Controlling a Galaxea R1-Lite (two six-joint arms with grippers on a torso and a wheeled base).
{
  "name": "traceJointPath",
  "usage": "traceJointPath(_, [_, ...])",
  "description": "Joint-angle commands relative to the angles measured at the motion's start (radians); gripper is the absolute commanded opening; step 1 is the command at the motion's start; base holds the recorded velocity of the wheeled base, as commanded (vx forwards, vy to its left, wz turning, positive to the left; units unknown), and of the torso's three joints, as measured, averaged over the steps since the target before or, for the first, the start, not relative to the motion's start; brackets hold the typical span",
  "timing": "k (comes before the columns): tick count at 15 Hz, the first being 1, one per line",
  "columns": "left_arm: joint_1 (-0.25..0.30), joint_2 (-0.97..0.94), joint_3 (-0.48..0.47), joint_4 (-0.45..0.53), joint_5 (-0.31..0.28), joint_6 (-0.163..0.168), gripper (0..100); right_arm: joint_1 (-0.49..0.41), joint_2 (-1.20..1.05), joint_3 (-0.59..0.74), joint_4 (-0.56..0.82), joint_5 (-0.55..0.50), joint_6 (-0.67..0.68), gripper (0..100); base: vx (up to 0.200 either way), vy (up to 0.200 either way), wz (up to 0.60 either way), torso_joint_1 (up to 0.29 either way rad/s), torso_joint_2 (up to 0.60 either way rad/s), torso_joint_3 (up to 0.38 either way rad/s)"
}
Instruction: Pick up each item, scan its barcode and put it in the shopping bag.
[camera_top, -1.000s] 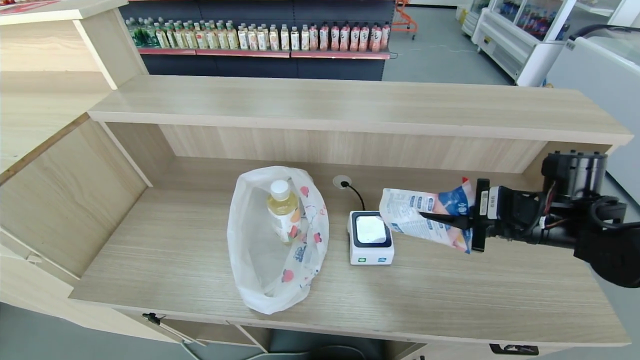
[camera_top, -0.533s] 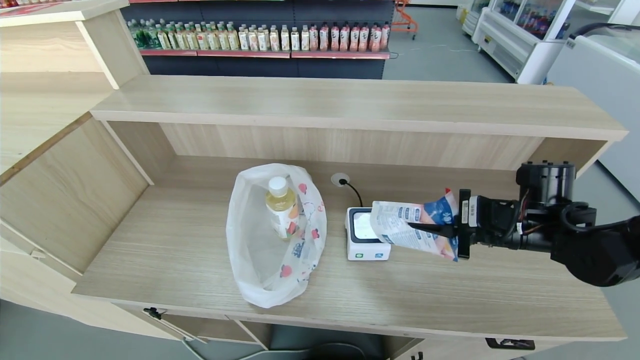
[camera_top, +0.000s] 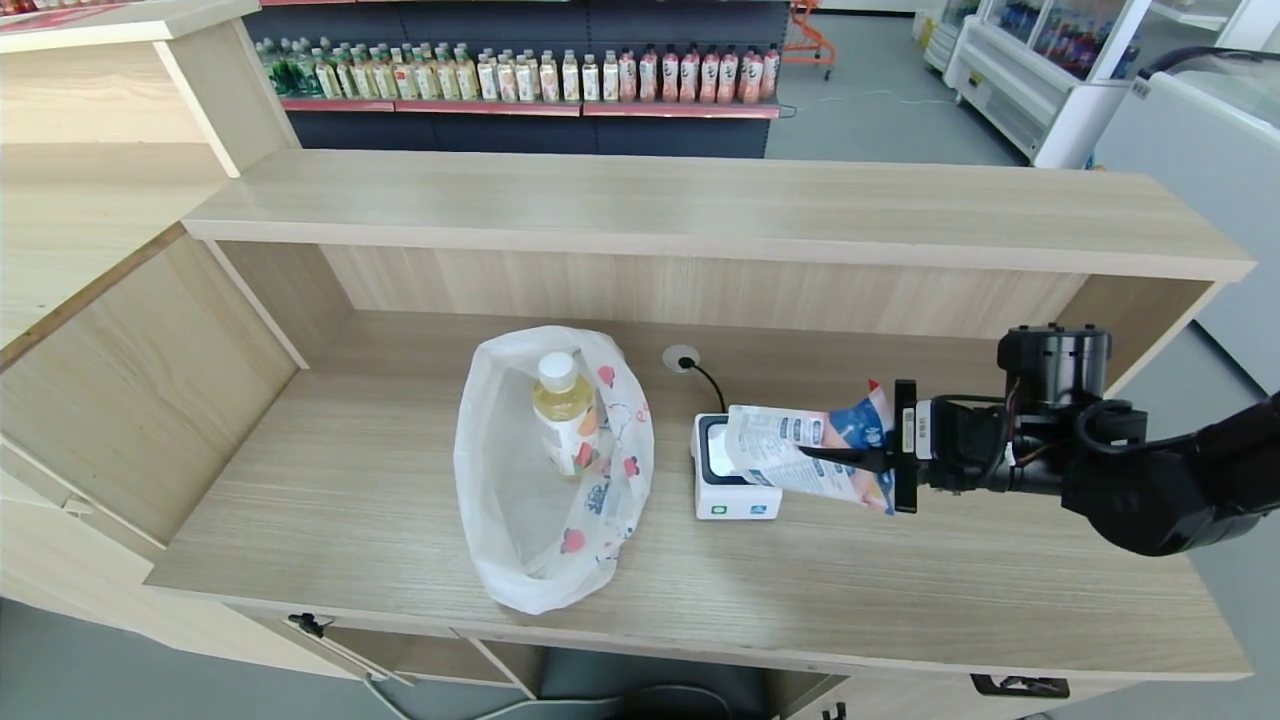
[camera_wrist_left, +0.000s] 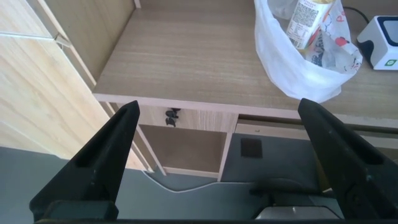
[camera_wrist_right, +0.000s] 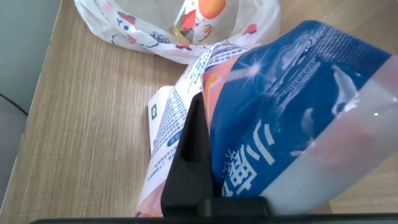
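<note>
Aloft: a white, blue and pink soft plastic pouch (camera_top: 770, 440) hung nearly flat over the scanner, about midway along the counter (camera_top: 900, 580).
Right gripper (camera_top: 830, 458): black fingers were clamped on the pouch's blue end, one above and one beneath.
Left gripper (camera_wrist_left: 219, 106): fingers stood wide apart on nothing, raised before the counter's front edge, toward its left corner.
Scanner: a white box scanner with a glass window (camera_top: 712, 490) was partly covered by the pouch.
Bag: a translucent white plastic shopping bag with red and blue prints (camera_top: 500, 500) lay mouth-open beside the scanner, reaching nearly to the front edge.
Bottle: a white-capped bottle of yellow drink (camera_top: 565, 420) stood inside the bag.
Handling: the pouch looked light, limp and slick, and its free end was likely to droop. The sealed end seam seemed the best hold.
Count: one pouch, one bottle, one bag, one scanner, two grippers.
</note>
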Motion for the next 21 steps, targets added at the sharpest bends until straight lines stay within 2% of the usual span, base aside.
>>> traceJointPath(1, [0.0, 0.0, 0.0, 0.0, 0.0, 0.0, 100, 0.0, 0.03, -0.023, -0.001, 0.006, -0.006, 0, 0.0, 0.0, 0.0, 0.0, 0.0, 0.0])
traceJointPath(6, [0.0, 0.0, 0.0, 0.0, 0.0, 0.0, 100, -0.009, 0.106, -0.075, -0.09, 0.052, -0.003, 0, 0.0, 0.0, 0.0, 0.0, 0.0, 0.0])
traceJointPath(13, [0.0, 0.0, 0.0, 0.0, 0.0, 0.0, 100, -0.021, 0.148, -0.092, -0.099, 0.069, -0.006, 0, 0.0, 0.0, 0.0, 0.0, 0.0, 0.0])
traceJointPath(21, [0.0, 0.0, 0.0, 0.0, 0.0, 0.0, 100, -0.018, 0.213, -0.138, -0.18, 0.098, -0.001, 0, 0.0, 0.0, 0.0, 0.0, 0.0, 0.0])
